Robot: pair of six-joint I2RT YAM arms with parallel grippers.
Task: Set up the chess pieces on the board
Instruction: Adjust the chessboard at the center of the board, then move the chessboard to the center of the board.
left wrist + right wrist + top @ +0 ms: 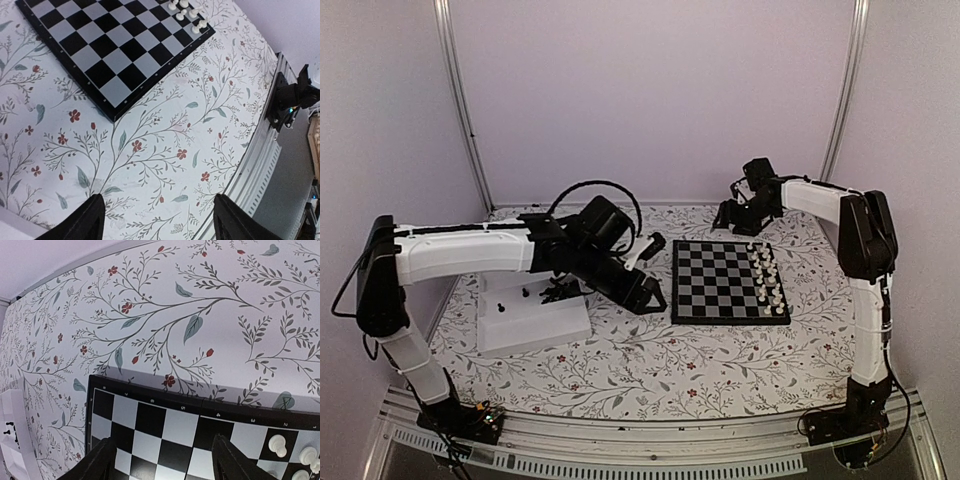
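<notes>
The black-and-white board (720,285) lies right of centre on the flowered table. Tiny black chess pieces (528,293) lie in the white tray (535,322) at the left, some hidden under my left arm. One black piece (6,430) shows at the edge of the right wrist view. My left gripper (657,270) hangs open between the tray and the board, with only bare table between its fingers (159,200). The board's near left corner (112,112) lies ahead of it. My right gripper (735,215) is open and empty over the board's far edge (162,440).
Tiny white pieces (767,275) stand in two rows along the board's right side, also seen as white pieces (187,12) and white pieces (276,445). A metal rail (650,440) runs along the table's near edge. The right arm's base (292,97) sits on it.
</notes>
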